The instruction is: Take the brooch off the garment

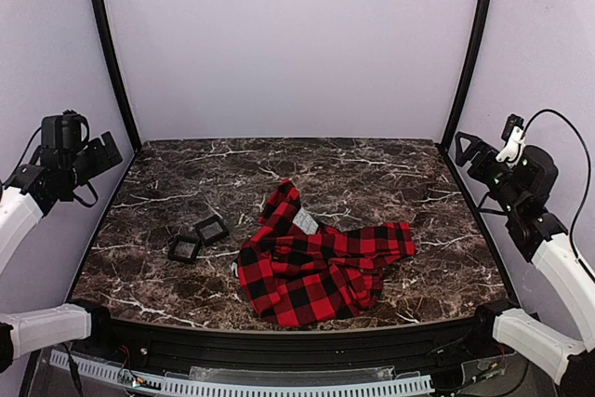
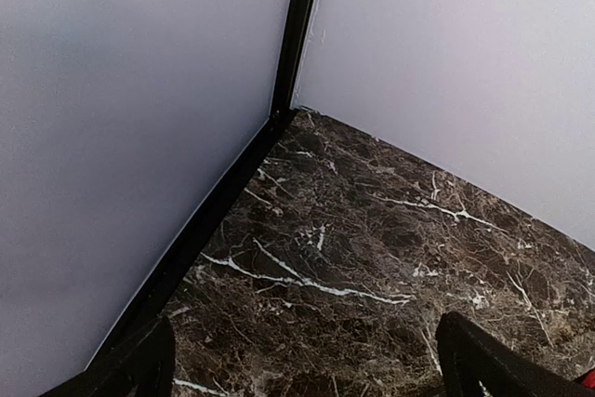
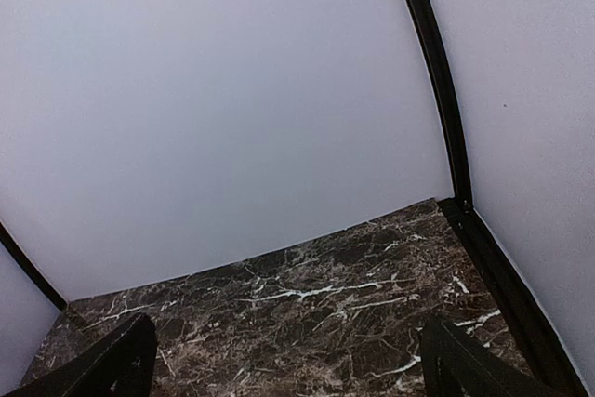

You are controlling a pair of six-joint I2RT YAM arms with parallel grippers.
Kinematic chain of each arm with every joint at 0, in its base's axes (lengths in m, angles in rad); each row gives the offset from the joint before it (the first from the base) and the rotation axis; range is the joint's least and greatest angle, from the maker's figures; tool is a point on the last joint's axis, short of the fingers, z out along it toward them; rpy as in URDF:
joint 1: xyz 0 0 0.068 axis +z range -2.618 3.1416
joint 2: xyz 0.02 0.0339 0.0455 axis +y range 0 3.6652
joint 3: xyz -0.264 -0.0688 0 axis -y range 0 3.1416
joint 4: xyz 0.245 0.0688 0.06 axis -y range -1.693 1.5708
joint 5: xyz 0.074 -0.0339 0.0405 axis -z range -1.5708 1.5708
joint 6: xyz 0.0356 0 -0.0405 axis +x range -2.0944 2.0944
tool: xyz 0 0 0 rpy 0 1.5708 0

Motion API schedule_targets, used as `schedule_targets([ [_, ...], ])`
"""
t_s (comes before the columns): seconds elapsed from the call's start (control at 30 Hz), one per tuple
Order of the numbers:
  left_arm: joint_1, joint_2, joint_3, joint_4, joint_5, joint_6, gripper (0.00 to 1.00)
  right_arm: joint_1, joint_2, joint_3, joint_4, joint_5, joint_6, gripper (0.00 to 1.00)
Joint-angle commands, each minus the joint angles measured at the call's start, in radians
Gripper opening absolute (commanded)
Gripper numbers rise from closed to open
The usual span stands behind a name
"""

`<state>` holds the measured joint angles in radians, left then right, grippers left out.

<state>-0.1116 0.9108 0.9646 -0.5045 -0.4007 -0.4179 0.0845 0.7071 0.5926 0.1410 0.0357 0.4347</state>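
Observation:
The red-and-black plaid garment (image 1: pixel 321 267) lies crumpled on the marble table (image 1: pixel 372 174), near its front middle. A pale rectangular patch (image 1: pixel 305 220) shows on its upper fold. I cannot make out the brooch in any view. My left gripper (image 1: pixel 104 152) hangs high at the left wall, open and holding nothing, far from the garment. In the left wrist view the gripper (image 2: pixel 311 369) has only bare marble between its fingers (image 2: pixel 469 355). My right gripper (image 1: pixel 468 149) is raised at the right wall, also open. The right wrist view shows the gripper (image 3: pixel 288 360) over bare marble.
Two small black square frames (image 1: pixel 184 247) (image 1: pixel 211 229) lie left of the garment. Black corner posts (image 1: pixel 109 44) (image 1: pixel 470 44) and pale walls enclose the table. A black rail (image 1: pixel 279 334) runs along the front edge.

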Motion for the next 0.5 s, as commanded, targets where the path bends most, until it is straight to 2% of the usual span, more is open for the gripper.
schedule_targets([
  [0.0,-0.005,-0.003,0.041,-0.062,0.037,0.028,1.00,-0.005,-0.010,0.042,-0.104,-0.054,-0.037,0.99],
  [0.13,-0.005,-0.013,0.038,-0.034,0.162,0.070,1.00,-0.005,-0.004,0.084,-0.173,-0.147,-0.049,0.99],
  [0.3,-0.111,0.042,0.065,-0.045,0.256,0.082,1.00,0.028,0.061,0.128,-0.248,-0.300,-0.006,0.99],
  [0.47,-0.245,0.118,0.047,0.039,0.456,0.055,1.00,0.224,0.165,0.115,-0.241,-0.300,0.057,0.98],
])
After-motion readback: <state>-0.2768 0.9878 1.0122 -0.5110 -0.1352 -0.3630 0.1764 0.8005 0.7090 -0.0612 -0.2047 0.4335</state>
